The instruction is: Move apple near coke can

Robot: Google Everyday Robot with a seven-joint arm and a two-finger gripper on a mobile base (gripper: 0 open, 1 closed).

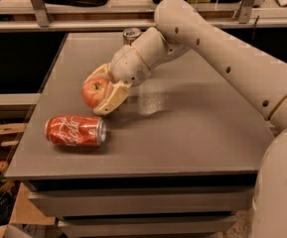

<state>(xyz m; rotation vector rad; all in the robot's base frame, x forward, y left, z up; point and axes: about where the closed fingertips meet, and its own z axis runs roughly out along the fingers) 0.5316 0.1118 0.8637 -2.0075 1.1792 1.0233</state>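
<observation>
The red apple (pixel 94 91) with yellowish patches is held between the cream fingers of my gripper (pixel 99 90), left of the table's middle, at or just above the surface. The gripper is shut on it. The red coke can (pixel 75 131) lies on its side near the front left of the grey table (pixel 182 133), just below and left of the apple, a small gap apart. My white arm reaches in from the right.
A slimmer silver can (pixel 131 33) stands upright at the back of the table, partly behind my arm. A shelf with dark objects runs behind the table. Cardboard boxes (pixel 4 192) sit on the floor at the left.
</observation>
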